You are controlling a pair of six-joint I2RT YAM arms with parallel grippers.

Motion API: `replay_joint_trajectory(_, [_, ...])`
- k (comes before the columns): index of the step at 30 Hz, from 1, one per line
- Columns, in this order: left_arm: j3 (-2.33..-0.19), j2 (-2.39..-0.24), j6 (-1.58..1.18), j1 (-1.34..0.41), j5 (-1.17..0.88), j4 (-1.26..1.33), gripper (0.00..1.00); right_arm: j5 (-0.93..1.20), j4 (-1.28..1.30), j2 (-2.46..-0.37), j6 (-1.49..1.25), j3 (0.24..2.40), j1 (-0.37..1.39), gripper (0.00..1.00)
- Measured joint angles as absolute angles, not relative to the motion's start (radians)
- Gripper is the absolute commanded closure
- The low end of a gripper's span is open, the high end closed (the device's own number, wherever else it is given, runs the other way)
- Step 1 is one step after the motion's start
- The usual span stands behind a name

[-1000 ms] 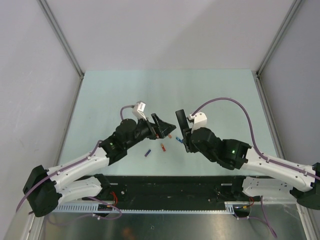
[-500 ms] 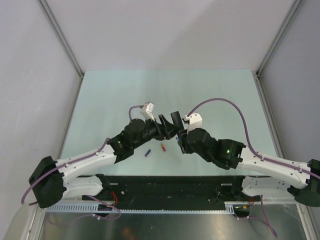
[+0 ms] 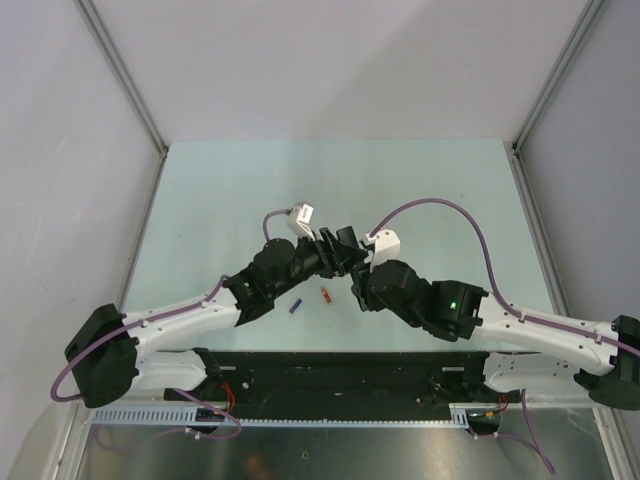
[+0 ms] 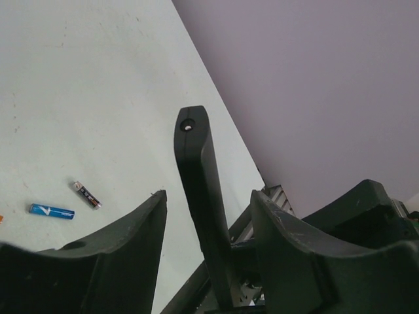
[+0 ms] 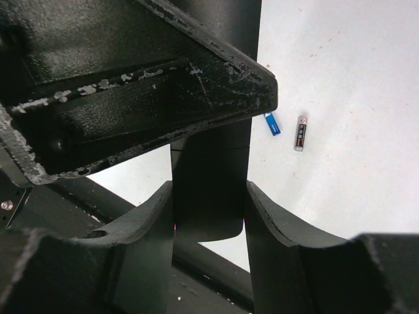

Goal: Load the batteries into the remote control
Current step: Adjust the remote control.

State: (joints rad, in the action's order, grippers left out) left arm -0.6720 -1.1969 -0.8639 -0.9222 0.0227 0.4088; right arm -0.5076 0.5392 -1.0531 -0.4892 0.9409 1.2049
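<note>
Right jaws clamp the slim flat black remote control (image 5: 209,186) over the middle of the pale green table (image 3: 250,180); left jaws stand apart around it. Likely a regrasp: left must close squarely before loading the orange-red cylinder battery (image 3: 326,294).

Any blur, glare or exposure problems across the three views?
Top external: even diffuse light, soft shadows on the pale green table, no glare. Left wrist: slim black remote control and small blue battery sharp; left fingers dark, slightly soft. Right wrist: right fingers and remote underexposed, table very bright.
</note>
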Motion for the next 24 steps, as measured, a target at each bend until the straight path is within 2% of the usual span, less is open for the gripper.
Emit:
replay_joint_trajectory(1, [-0.672, -1.200, -0.864, -0.924, 0.023, 0.418, 0.48, -0.508, 0.539, -1.053, -0.490, 0.941, 1.205, 0.62])
replay_joint_trajectory(4, [-0.672, -1.205, -0.865, -0.929, 0.023, 0.442, 0.53, -0.508, 0.533, -1.053, -0.495, 0.941, 1.208, 0.62])
replay_joint_trajectory(15, [-0.662, -1.208, -0.882, -0.931, 0.005, 0.502, 0.50, -0.508, 0.525, -1.054, -0.502, 0.941, 1.209, 0.62])
replay_joint_trajectory(17, [-0.655, -1.209, -0.883, -0.931, -0.003, 0.507, 0.55, -0.508, 0.525, -1.054, -0.504, 0.941, 1.209, 0.62])
replay_joint_trajectory(18, [-0.650, -1.209, -0.885, -0.931, -0.006, 0.508, 0.63, -0.508, 0.525, -1.054, -0.504, 0.941, 1.209, 0.62])
replay_joint_trajectory(21, [-0.638, -1.209, -0.890, -0.932, -0.010, 0.509, 0.75, -0.508, 0.525, -1.054, -0.504, 0.941, 1.209, 0.62])
replay_joint_trajectory(24, [-0.631, -1.209, -0.893, -0.932, -0.011, 0.510, 0.82, -0.508, 0.526, -1.054, -0.504, 0.941, 1.209, 0.60])
